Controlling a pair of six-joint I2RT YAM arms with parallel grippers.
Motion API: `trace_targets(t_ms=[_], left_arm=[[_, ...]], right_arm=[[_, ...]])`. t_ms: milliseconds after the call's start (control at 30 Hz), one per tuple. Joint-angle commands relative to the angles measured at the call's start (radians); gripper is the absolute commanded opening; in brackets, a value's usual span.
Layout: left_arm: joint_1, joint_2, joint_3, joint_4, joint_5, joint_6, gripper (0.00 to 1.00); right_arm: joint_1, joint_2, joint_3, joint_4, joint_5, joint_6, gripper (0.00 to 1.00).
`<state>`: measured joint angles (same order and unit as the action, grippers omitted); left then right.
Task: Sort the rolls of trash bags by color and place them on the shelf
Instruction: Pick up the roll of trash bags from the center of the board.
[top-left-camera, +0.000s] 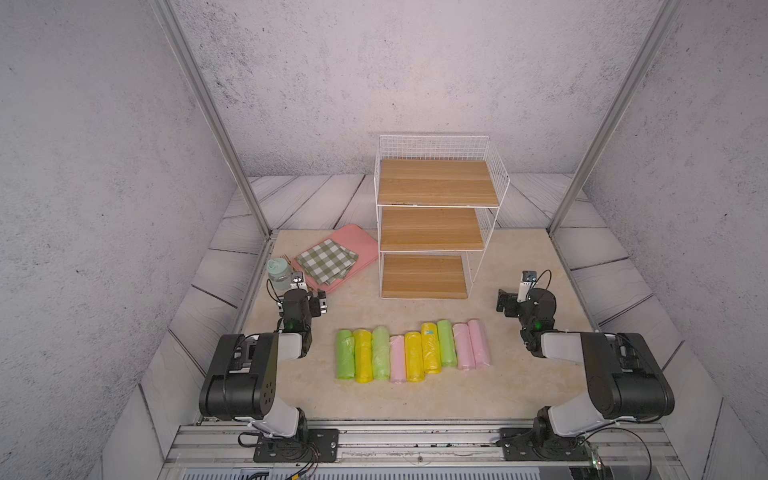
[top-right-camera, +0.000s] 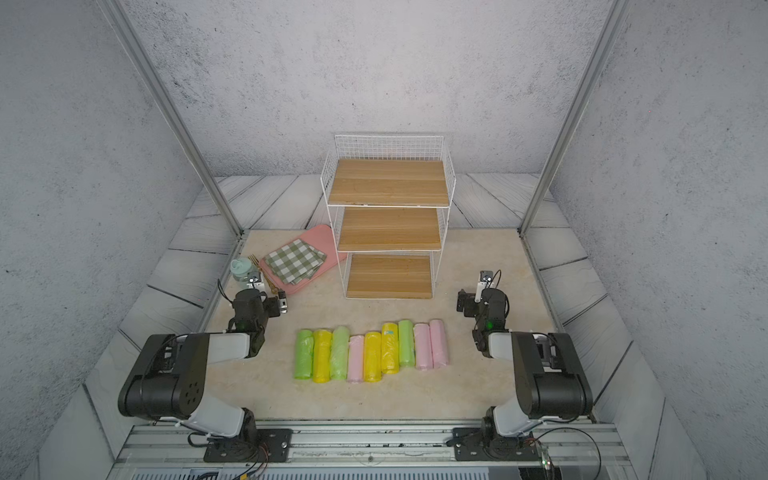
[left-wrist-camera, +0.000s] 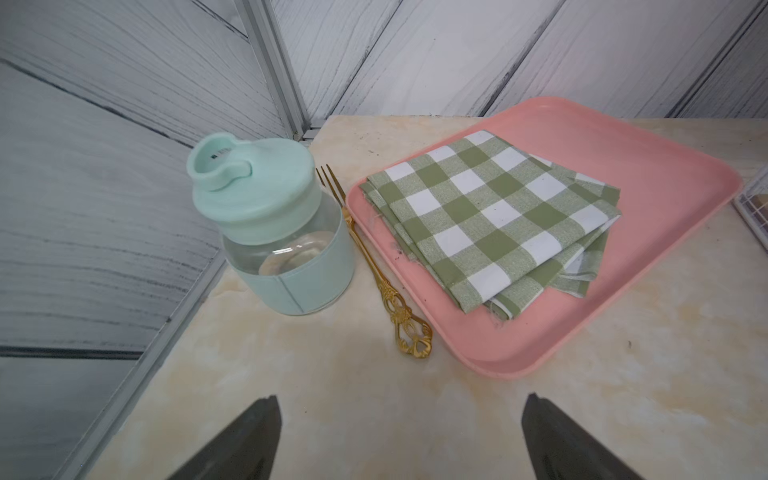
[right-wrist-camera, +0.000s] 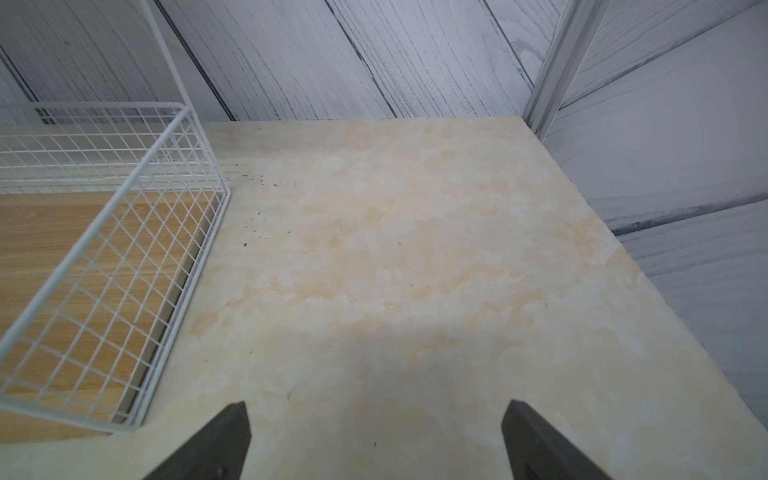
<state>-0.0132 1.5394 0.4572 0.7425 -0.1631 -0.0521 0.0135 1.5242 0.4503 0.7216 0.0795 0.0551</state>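
So: both grippers spread, nine rolls lined up on the table

My left gripper (left-wrist-camera: 401, 405) is spread wide with nothing between the fingers. It hangs over the table (left-wrist-camera: 332, 374), pointing at a glass jar (left-wrist-camera: 274, 232) with a mint lid and sleeve, a gold fork (left-wrist-camera: 374, 266) and a pink tray (left-wrist-camera: 623, 174). The fork lies between jar and tray, close along the tray's edge; I cannot tell if it touches. A folded green-white checkered cloth (left-wrist-camera: 490, 216) lies on the tray.

My right gripper (right-wrist-camera: 377, 405) is spread wide too and holds nothing. It is over the table beside the shelf's bottom tier, apart from the mesh.

The rolls of trash bags (top-left-camera: 414, 356) are nine, lying flat side by side in one row on the table. The row sits between my two arms, in front of the shelf (top-left-camera: 436, 183) and well apart from it. From my left to my right: green, yellow, green, pink, yellow, yellow, green, pink, pink. Neighbours touch or nearly touch. The row is uneven: its right part sits a bit farther from my bases than its left part. Neither gripper touches a roll.

The shelf has three tiers of white wire mesh with wooden boards. It stands upright toward the back of the table, with the tray just beside it on my left.
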Motion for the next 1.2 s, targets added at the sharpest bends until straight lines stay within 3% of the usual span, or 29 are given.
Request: trace_targets(t_ms=[0,867,1167], left_arm=[[0.006,-0.012,0.006,0.005,0.007,0.005,0.97],[0.003,-0.016,0.007,0.006,-0.009,0.002,0.97],[0.001,-0.141,0.125,-0.292,-0.084,-0.026,0.97]], right_arm=[[-0.003,0.01,0.014,-0.005,-0.001,-0.002,0.99],[-0.004,0.006,0.012,0.001,-0.003,-0.002,0.99],[-0.004,-0.075,0.139,-0.303,0.014,0.025,0.99]])
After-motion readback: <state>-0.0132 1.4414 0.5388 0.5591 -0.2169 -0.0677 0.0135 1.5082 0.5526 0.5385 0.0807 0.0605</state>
